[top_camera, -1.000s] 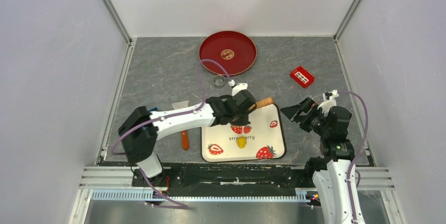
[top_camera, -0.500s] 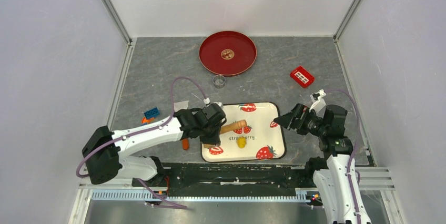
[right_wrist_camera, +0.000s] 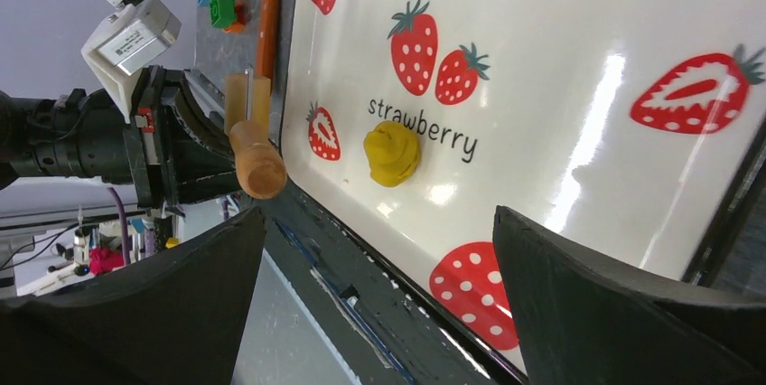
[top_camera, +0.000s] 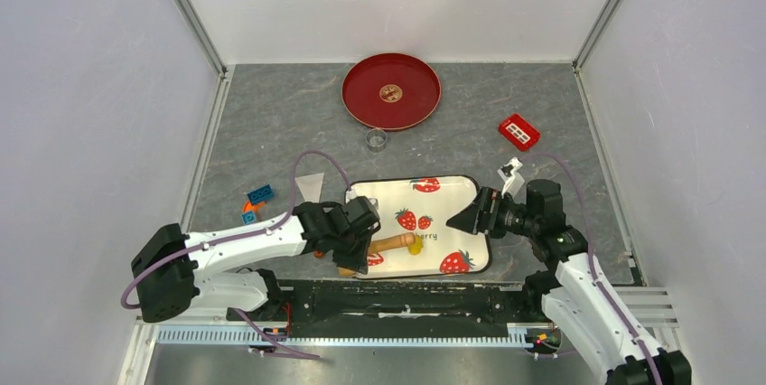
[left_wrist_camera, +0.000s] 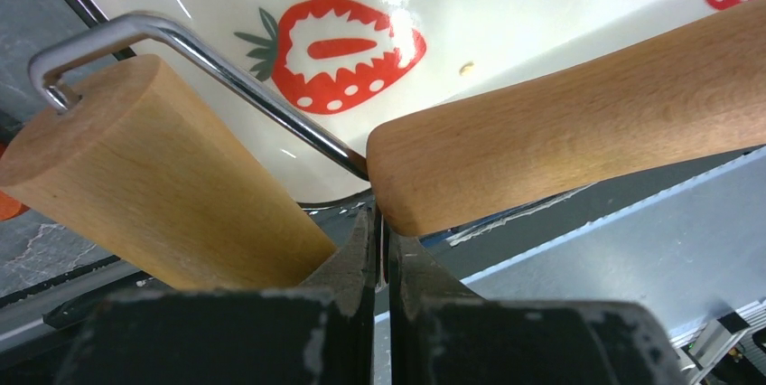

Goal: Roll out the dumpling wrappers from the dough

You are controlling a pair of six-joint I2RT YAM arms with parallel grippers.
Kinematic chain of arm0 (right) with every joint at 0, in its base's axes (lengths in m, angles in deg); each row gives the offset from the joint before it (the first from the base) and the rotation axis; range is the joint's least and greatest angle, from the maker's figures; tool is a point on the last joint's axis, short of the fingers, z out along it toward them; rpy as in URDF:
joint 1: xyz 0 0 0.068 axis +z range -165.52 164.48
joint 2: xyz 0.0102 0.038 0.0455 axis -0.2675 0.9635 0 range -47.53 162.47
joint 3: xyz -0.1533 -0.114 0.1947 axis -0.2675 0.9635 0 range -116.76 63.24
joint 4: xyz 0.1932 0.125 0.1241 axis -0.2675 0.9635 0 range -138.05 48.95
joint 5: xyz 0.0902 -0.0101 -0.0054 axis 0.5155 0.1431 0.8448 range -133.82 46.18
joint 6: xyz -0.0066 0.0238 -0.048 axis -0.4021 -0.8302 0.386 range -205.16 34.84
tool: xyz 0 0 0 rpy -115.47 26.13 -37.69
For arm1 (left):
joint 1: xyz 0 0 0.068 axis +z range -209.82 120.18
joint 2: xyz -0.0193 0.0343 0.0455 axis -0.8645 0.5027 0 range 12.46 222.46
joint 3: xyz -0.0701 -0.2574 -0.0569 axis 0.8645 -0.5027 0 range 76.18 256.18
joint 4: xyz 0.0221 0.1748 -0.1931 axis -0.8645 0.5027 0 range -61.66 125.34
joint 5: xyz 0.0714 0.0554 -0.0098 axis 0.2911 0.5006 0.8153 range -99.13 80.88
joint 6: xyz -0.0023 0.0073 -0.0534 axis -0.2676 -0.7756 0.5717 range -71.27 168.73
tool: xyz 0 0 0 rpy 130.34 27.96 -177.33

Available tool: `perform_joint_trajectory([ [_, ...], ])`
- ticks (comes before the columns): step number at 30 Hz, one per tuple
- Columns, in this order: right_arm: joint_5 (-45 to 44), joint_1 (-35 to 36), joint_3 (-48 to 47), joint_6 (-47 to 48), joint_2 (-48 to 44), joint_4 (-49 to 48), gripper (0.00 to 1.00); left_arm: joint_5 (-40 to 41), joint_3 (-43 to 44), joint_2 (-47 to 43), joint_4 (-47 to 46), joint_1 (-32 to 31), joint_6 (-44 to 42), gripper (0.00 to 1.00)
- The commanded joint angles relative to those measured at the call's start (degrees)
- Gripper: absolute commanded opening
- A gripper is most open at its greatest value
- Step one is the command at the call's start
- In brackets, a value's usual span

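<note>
Dumpling wrappers (top_camera: 390, 92): found no flat disc done, the red plate (top_camera: 425, 73) near the far edge of the table (top_camera: 271, 123) empty, dough (right_wrist_camera: 391, 154) unrolled by the near edge of the tray (top_camera: 452, 209), left gripper (left_wrist_camera: 379, 222) clamped on the rolling pin (left_wrist_camera: 587, 123), right gripper (right_wrist_camera: 378, 222) gaping empty

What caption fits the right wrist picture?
Open right tool facing a yellow dough lump on the strawberry tray, wooden rolling pin nearby.

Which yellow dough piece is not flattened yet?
The rounded yellow dough lump on the white strawberry-print tray, near the wooden roller's end. There is no thin flat yellow disc in the round red plate.
</note>
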Motion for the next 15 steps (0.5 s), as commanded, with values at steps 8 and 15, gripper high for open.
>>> perform_joint_trajectory([
  [8, -11.98, 20.89, -0.88, -10.21, 9.65, -19.06, 0.96, -0.22, -0.57, -1.47, -1.42, -2.32, 1.26, 0.02],
  [15, -19.26, 37.08, -4.11, -15.68, 17.28, -28.95, 0.96, -0.16, -0.07, -1.06, -1.42, -3.37, 1.32, 0.02],
])
